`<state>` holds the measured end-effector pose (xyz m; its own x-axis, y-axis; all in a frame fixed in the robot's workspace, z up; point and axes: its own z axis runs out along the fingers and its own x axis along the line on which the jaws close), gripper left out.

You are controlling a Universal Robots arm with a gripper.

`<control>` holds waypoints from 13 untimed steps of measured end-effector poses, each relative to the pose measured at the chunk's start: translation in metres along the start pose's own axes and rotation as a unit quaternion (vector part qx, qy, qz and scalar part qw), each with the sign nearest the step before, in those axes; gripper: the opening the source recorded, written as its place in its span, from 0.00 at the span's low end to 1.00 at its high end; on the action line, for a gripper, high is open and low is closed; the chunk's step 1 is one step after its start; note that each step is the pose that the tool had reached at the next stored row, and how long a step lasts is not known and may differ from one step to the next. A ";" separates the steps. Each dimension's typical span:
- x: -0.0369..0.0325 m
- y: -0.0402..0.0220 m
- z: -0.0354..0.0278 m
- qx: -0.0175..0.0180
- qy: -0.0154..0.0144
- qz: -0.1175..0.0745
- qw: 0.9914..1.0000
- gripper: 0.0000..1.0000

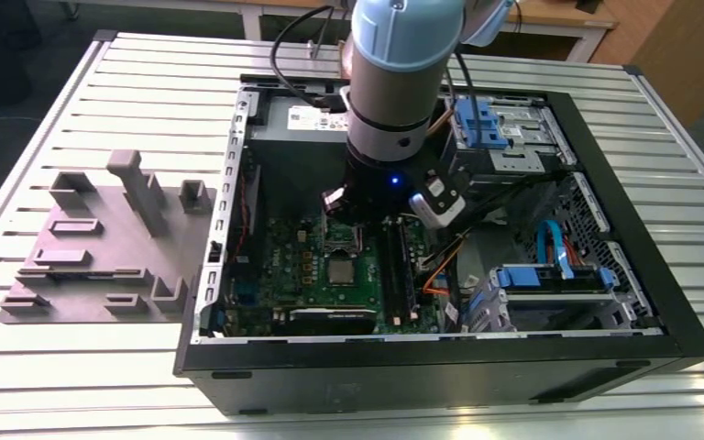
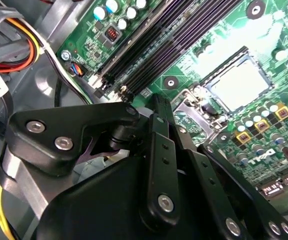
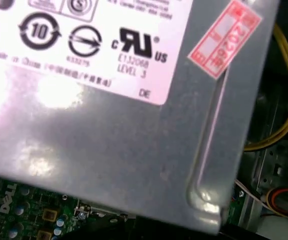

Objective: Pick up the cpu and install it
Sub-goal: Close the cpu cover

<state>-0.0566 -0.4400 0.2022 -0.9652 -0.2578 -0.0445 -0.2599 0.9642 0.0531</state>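
Note:
The cpu (image 1: 344,272) is a small silvery square lying flat on the green motherboard (image 1: 291,275), just in front of the metal socket frame (image 1: 342,238) with a dark centre. In the second wrist view the cpu (image 2: 239,85) glares white inside a dark surround. My gripper (image 2: 161,107) hangs low over the board, above the socket frame (image 2: 191,112), a short way from the cpu and apart from it. Its black linkages hide part of the frame. In the exterior view the arm (image 1: 383,137) reaches down into the open case and the gripper shows at its end.
Long black memory slots (image 2: 149,55) run beside the socket. The grey power-supply box (image 3: 109,140) sits close behind the wrist. Orange and yellow cables (image 2: 19,50), blue drive bays (image 1: 548,275) and the case wall (image 1: 450,367) ring the board. A grey fixture block (image 1: 95,247) stands outside.

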 end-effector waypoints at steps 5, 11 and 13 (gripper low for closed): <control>0.0028 0.0012 0.0014 0.000 0.000 0.000 1.000 0.10; 0.0032 0.0013 0.0022 0.000 0.000 0.000 1.000 0.10; 0.0045 0.0017 0.0023 -0.001 -0.001 0.000 1.000 0.10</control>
<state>-0.0613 -0.4394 0.1999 -0.9651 -0.2578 -0.0470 -0.2601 0.9640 0.0546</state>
